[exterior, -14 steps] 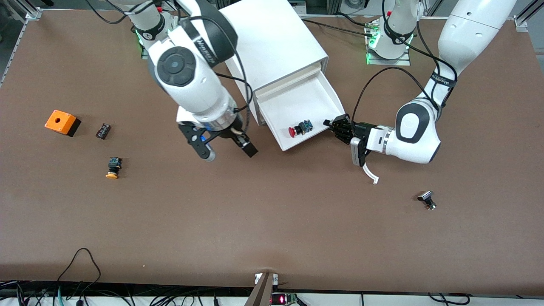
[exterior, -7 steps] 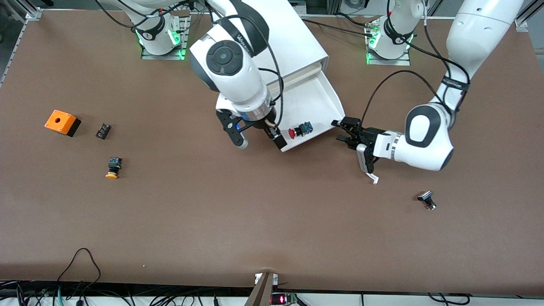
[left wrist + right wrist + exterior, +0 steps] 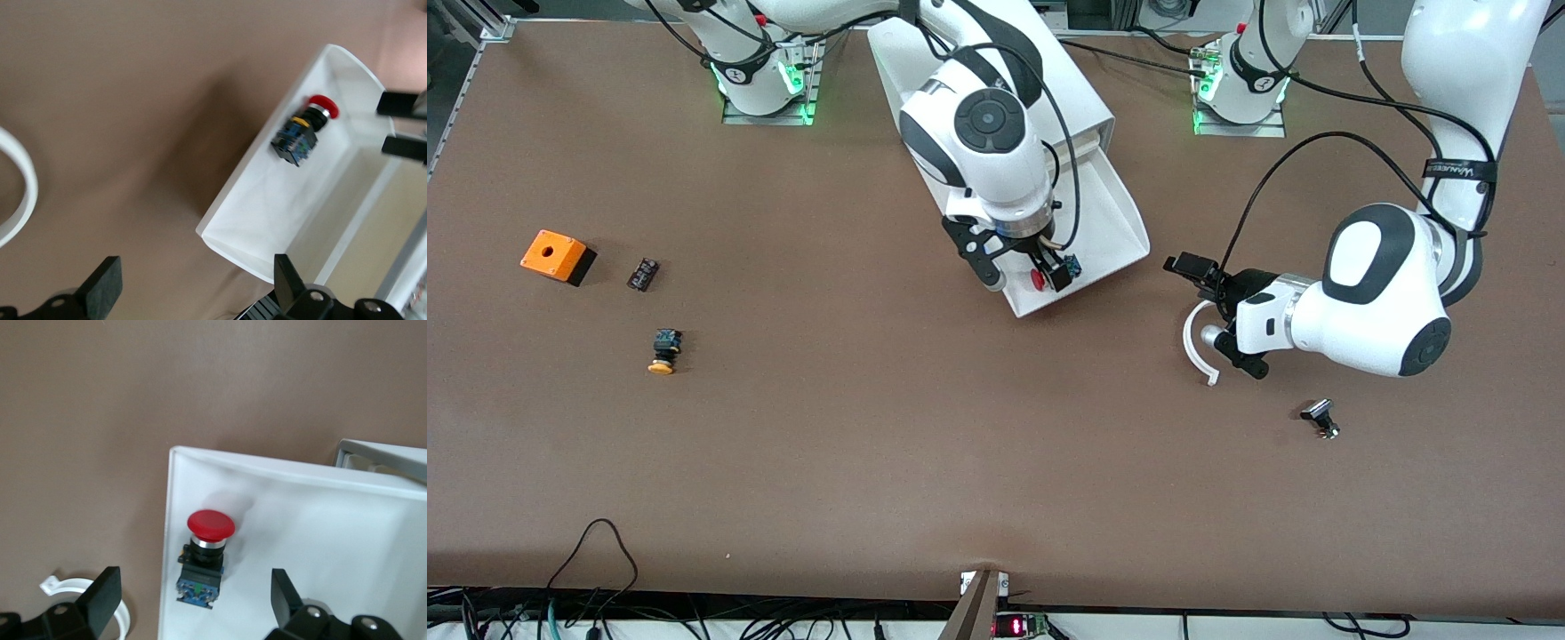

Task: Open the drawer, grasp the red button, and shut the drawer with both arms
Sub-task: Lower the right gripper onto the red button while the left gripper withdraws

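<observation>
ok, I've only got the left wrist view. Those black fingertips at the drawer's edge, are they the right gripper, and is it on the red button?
Observer: Yes. The right gripper is over the open drawer, jaws open above the button, not closed on it.
Operator: And the arm I'm riding?
Observer: The left gripper is open and holds nothing, over bare table beside the drawer, toward the left arm's end.
Operator: Any lookalike buttons out?
Observer: One, an orange-yellow capped button on the table toward the right arm's end, nearer the front camera than the orange box.
</observation>
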Tool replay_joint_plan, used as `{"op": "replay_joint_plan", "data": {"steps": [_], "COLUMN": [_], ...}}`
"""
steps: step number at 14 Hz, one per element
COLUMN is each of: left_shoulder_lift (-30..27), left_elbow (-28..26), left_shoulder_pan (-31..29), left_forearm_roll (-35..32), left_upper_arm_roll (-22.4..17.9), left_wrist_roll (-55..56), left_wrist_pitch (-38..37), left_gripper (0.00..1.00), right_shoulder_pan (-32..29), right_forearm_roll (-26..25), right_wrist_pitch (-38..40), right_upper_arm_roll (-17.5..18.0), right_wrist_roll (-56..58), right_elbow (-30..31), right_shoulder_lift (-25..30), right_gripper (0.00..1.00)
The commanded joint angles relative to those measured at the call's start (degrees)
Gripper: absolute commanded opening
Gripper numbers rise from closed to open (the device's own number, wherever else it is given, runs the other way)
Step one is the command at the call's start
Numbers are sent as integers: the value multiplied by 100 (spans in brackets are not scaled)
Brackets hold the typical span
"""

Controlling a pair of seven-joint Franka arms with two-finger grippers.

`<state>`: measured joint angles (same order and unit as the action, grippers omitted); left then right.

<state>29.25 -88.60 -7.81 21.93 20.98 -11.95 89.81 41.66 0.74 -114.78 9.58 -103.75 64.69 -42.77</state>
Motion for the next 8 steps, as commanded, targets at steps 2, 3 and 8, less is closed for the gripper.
{"op": "replay_joint_plan", "data": {"steps": [2,3,8], "left_shoulder_lift": [-314,-341,-219], "left_elbow": [308,448,1335], "left_shoulder_pan": [480,647,781], "left_forearm_roll": [-1414,-1689,-2387], "left_upper_arm_roll": [20,20,-24], "left_wrist_roll": [1325,1667,1969], "left_wrist_pitch": [-104,-217,-1156], "left_gripper": [100,100,100], "right_shoulder_pan": [254,281,369], "right_forearm_roll": [-127,-127,-127], "right_wrist_pitch": [-18,-71,-379], "right_upper_arm_roll": [-105,-105,-105], "right_wrist_roll": [-136,-154,-339], "right_elbow": [-607,-615,-607], "right_shoulder_lift": [-574,-601,-821], "right_gripper": [99,99,96]}}
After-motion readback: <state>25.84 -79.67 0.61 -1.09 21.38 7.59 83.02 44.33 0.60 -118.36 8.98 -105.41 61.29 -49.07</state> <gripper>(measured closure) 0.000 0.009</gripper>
